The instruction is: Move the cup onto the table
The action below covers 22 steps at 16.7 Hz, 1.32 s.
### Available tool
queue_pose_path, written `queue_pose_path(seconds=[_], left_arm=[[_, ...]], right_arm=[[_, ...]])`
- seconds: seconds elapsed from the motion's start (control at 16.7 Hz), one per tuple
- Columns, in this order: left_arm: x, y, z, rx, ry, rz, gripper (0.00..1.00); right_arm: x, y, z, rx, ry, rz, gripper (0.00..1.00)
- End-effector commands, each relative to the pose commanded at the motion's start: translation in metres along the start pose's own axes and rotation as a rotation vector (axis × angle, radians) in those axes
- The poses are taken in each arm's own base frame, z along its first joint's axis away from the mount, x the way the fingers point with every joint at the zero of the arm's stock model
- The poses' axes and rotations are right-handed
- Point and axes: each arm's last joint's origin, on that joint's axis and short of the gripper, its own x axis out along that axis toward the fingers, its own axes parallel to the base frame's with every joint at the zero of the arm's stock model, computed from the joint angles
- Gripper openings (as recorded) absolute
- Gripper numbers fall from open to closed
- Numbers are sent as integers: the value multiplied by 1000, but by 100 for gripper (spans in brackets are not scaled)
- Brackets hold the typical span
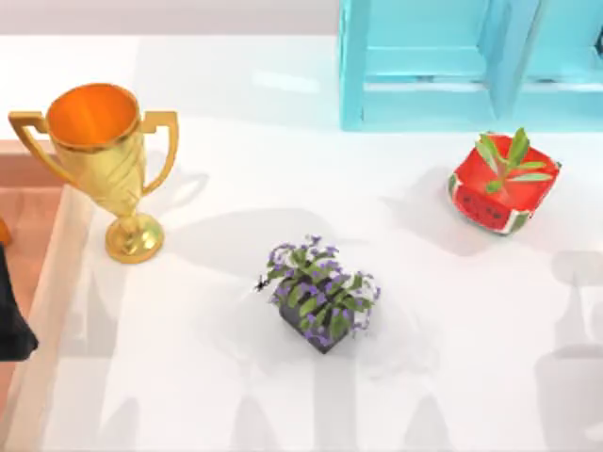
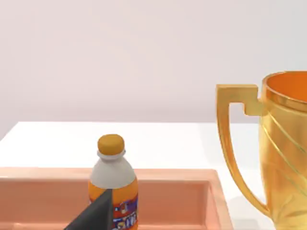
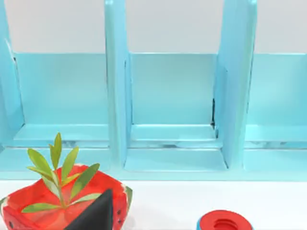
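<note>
Cup: place cannot be told from these views; judged to sit somewhere in the orange-brown tray (image 2: 182, 196) at the table's left edge, off the white table (image 1: 188, 395)

Tray contents seen: orange-capped bottle (image 2: 113, 177), upright, near the left gripper (image 2: 93, 215)

Left gripper: low over the tray, facing bottle and gold trophy (image 1: 99, 160); open or closed state cannot be told

Left arm (image 1: 11, 315): dark form at the table's left edge, over the tray

Right gripper (image 3: 96, 213): parked at the right, facing the turquoise cabinet (image 1: 452, 66), just beside the watermelon planter (image 1: 499, 184) and near a red lid (image 3: 224, 221); state cannot be told

Mid-table: purple-flowered planter (image 1: 320, 297)

Step in hand, judged: approach, cup not yet on the table

Next move calls for: finding the cup in the tray, clearing the bottle, gripping, lifting over the tray rim, setting down on bare white surface between trophy and planter
</note>
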Motion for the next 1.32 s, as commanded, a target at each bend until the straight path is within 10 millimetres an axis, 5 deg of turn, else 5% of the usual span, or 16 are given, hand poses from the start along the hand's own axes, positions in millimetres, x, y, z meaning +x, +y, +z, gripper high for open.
queue_pose_path(seconds=[0.3,0.66,0.96,1.32], left_arm=[[0,2,11,13,65,13,100],[20,11,64,65,460,62,100],[76,29,100,79,939,67,100],[149,60,102,44,1414,17,100]], right_arm=[[0,0,0,0,0,0,100],[0,0,0,0,0,0,100],[0,0,0,0,0,0,100],[0,0,0,0,0,0,100]])
